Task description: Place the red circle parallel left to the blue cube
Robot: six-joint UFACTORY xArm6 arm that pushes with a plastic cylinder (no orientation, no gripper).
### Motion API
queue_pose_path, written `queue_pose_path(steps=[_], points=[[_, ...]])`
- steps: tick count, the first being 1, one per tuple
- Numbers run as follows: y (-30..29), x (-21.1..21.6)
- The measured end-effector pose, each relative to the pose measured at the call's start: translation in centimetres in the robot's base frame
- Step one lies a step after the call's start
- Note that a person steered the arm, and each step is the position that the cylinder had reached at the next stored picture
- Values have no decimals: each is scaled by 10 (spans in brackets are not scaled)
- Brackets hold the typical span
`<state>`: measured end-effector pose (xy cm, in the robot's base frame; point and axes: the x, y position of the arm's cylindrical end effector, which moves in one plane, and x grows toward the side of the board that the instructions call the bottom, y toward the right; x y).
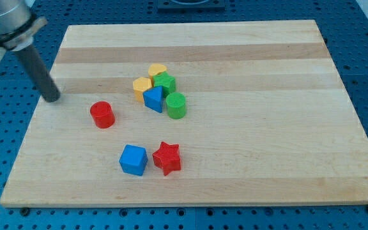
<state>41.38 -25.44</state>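
The red circle (101, 114), a short red cylinder, stands on the wooden board (267, 128) left of centre. The blue cube (133, 160) lies below it and a little to the right, touching or nearly touching a red star (167, 158) on its right. My tip (52, 98) rests near the board's left edge, up and to the left of the red circle, with a clear gap between them.
A tight cluster sits above the centre: a yellow heart-like block (157, 69), a yellow hexagon (142, 86), a green block (165, 82), a blue triangular block (153, 99) and a green cylinder (176, 105). Blue perforated table surrounds the board.
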Motion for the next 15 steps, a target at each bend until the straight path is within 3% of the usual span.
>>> queue_pose_path(steps=[1,3,5,6,8,10,11,12,13,15], points=[[53,15],[64,83],[66,26],[103,28],[95,81],[80,72],[91,111],[88,121],[66,106],[50,26]])
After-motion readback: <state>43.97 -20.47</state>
